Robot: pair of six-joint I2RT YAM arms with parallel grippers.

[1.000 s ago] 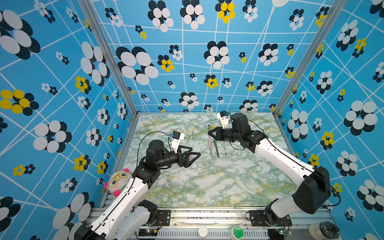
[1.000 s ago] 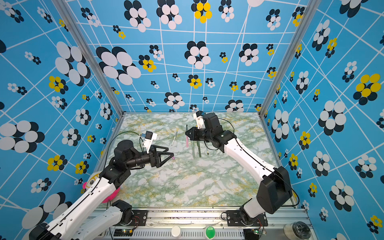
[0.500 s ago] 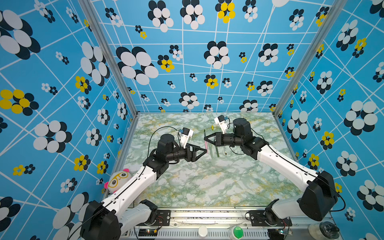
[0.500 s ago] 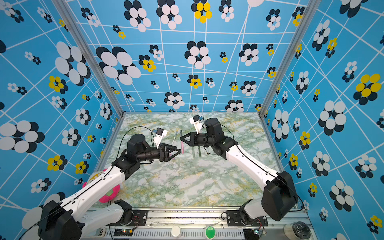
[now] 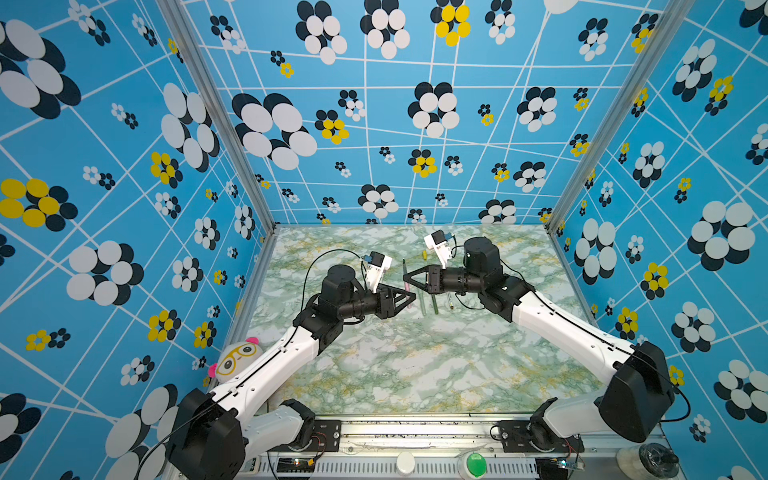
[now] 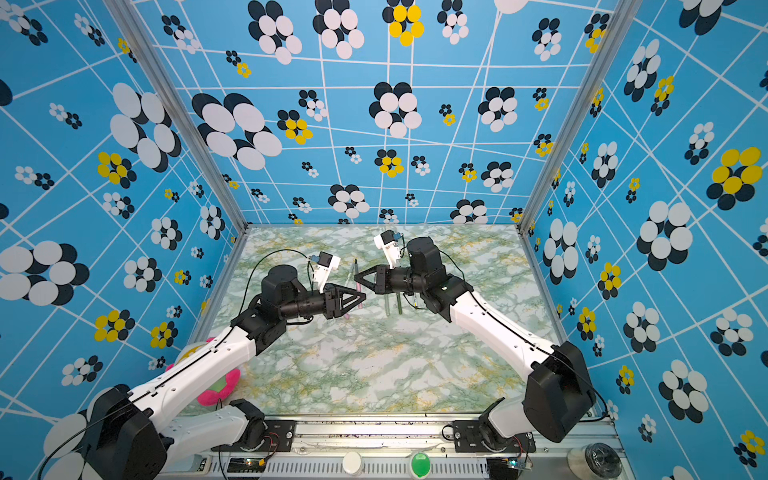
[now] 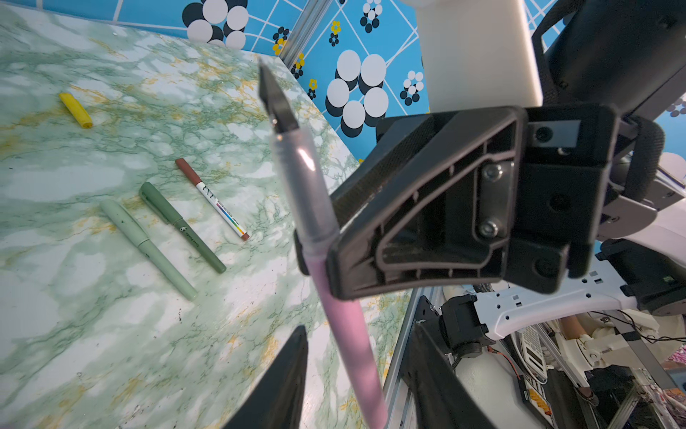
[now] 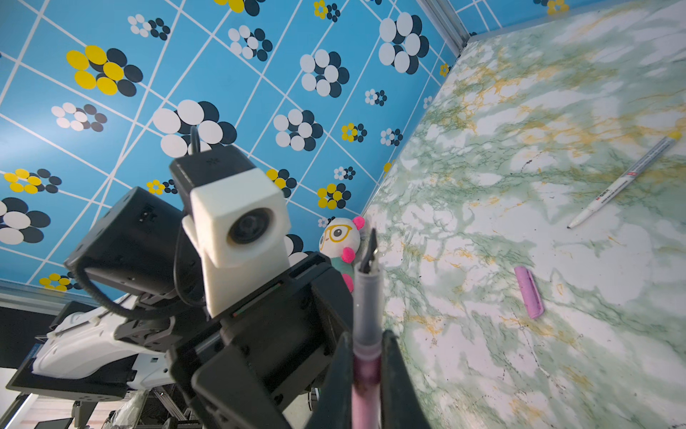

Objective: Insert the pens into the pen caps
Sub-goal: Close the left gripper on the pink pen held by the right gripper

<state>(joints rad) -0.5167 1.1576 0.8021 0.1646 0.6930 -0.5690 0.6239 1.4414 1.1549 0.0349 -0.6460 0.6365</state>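
Marbled green tabletop carries three capped pens. The yellow cap, pink cap and a white pen lie loose, apart from both fingers, so two pairs remain. Right fingers clamp the pink pen, black nib bare; left fingers flank its barrel, seemingly not touching.

marble table | dark green pen, brown pen, yellow cap, pink cap
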